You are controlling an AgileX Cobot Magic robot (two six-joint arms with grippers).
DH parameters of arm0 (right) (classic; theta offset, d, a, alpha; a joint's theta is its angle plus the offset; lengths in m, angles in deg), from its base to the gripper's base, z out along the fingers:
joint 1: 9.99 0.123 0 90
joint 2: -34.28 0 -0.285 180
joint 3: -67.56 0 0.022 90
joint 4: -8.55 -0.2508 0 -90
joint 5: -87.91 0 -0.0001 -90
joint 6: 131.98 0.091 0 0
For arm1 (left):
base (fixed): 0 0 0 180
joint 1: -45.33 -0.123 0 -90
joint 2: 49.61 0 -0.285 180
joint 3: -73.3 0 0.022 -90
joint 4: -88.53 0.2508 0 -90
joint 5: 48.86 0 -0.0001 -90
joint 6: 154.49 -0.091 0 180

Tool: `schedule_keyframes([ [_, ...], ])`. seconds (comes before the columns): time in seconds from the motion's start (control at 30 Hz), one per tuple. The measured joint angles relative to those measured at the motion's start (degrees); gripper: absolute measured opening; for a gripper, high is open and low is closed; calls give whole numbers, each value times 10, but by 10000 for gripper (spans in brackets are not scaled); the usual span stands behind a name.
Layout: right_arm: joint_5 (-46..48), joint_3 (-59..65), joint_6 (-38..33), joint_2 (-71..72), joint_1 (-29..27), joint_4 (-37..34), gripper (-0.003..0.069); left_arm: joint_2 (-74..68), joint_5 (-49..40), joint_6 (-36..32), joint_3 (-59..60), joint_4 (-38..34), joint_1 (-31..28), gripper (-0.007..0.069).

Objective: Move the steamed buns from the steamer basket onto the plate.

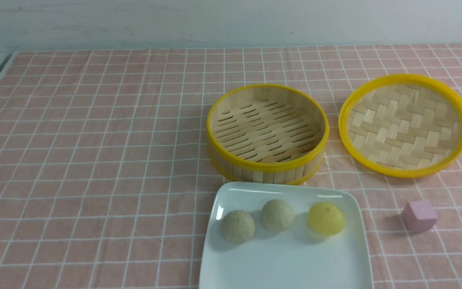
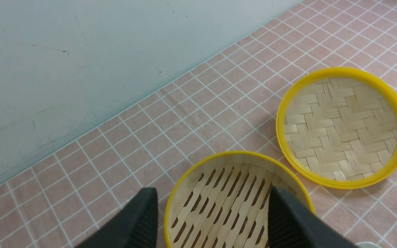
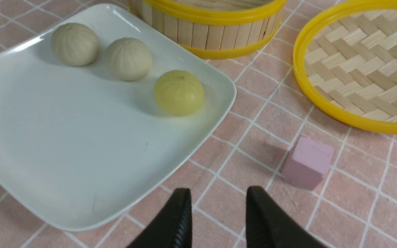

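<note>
The right hand (image 3: 216, 194) was held over the table (image 1: 94, 160) beside the plate (image 1: 287, 261), jaws partly apart and empty. On the plate the three steamed buns (image 1: 277, 215) were set in a row, pleats upward; being round, no long axis was shown. The yellow bun (image 1: 326, 218), nearest the rim, could be knocked off by a careless sweep. Beyond, the steamer basket (image 1: 267, 170) lay empty under the wide-open left hand (image 2: 213, 193).
</note>
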Motion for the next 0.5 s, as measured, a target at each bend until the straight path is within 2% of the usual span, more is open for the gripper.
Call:
schedule_keyframes([
  [0.3, 37, 0, 0, 0, 0, 1, 207, 0, 19, 0, 0, -5, 0, 439],
  [0.5, 48, 0, 0, 0, 0, 3, 209, 0, 25, 0, 0, -40, 0, 435],
])
